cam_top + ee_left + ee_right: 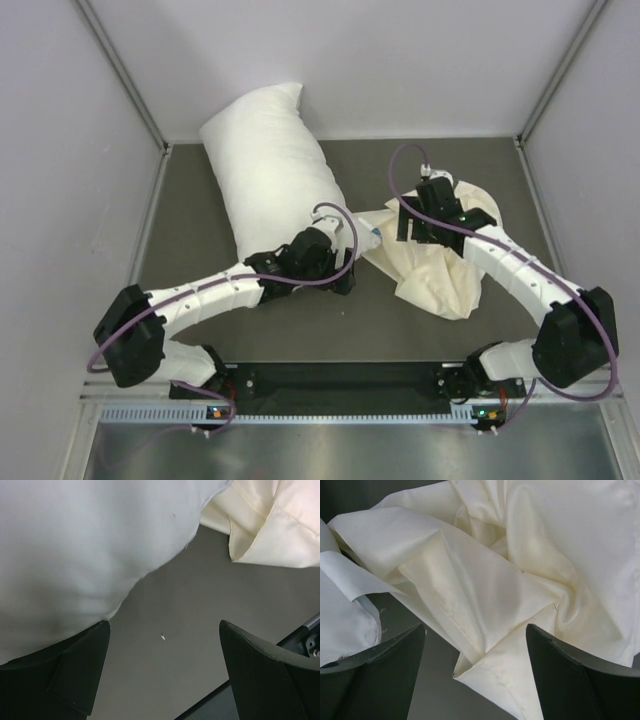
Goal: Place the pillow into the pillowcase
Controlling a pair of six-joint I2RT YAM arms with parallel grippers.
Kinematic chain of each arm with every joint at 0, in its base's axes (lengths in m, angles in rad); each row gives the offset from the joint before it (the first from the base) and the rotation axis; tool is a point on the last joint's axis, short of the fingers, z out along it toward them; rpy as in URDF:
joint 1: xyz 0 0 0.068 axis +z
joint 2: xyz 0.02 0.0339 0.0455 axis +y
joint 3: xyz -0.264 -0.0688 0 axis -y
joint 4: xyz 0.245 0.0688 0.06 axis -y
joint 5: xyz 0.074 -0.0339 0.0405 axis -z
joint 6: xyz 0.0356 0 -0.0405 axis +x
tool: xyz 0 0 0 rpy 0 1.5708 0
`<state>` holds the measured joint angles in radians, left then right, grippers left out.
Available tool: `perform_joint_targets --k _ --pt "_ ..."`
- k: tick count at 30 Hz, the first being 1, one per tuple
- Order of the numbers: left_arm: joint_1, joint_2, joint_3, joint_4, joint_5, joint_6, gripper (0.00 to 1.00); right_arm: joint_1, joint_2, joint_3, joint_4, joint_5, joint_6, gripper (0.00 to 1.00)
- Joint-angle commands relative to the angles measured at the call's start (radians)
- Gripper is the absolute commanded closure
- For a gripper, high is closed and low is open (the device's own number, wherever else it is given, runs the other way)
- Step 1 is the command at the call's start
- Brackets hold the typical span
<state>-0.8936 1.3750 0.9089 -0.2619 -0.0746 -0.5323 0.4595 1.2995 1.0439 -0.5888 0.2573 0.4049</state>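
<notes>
Left fingers (265, 680) stand apart beside the pillow (75, 545), at its near end. Right fingers (580, 680) gape above the crumpled pillowcase (485, 580), gripping nothing.

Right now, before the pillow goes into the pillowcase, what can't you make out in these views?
The pillowcase opening: top view, the right arm covers its middle; right wrist view shows only folds.
The pillow near end: top view, the left gripper covers it; left wrist view cuts it off at the edges.
Whether the right gripper touches the pillowcase: right wrist view gives no height.
</notes>
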Motion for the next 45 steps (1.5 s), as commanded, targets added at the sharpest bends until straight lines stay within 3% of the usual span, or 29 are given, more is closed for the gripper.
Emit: perform_joint_targets --k 1,7,12,16,21,25,30,34,38,42,45 --pt "-0.014 -0.060 -0.039 0.049 0.013 -0.023 0.05 -0.016 0.058 0.031 0.106 -0.072 -0.028 0.19" --pt "-0.015 -0.117 -0.084 0.023 -0.056 -0.031 0.05 -0.016 0.049 -0.121 0.155 -0.035 0.028 0.21" --pt "-0.013 -0.108 -0.053 -0.054 -0.197 -0.046 0.04 -0.015 0.010 -0.240 0.213 -0.046 0.052 0.25" --pt "-0.014 -0.125 -0.005 -0.169 -0.326 -0.080 0.04 -0.013 0.064 -0.220 0.215 -0.036 0.052 0.25" --pt "-0.007 -0.264 -0.010 -0.240 -0.383 -0.061 0.01 -0.005 -0.023 -0.158 0.218 -0.036 0.035 0.18" --pt "0.146 -0.304 0.004 -0.284 -0.230 -0.023 0.01 0.010 -0.039 -0.033 0.149 -0.043 0.015 0.11" --pt "0.323 -0.343 0.038 -0.327 -0.211 0.006 0.01 0.034 -0.032 0.073 0.141 -0.089 -0.005 0.05" --pt "0.652 -0.303 0.093 -0.323 -0.078 0.015 0.01 0.045 -0.019 0.100 0.139 -0.093 -0.005 0.05" --pt "0.837 -0.191 0.125 -0.205 0.068 -0.020 0.01 0.050 -0.003 0.099 0.139 -0.110 -0.006 0.05" --pt "1.033 -0.084 0.114 -0.009 0.342 -0.112 0.01 0.053 -0.014 0.082 0.139 -0.121 -0.014 0.04" --pt "1.064 0.036 0.146 0.127 0.447 -0.166 0.01 0.054 -0.023 0.077 0.139 -0.133 -0.021 0.04"
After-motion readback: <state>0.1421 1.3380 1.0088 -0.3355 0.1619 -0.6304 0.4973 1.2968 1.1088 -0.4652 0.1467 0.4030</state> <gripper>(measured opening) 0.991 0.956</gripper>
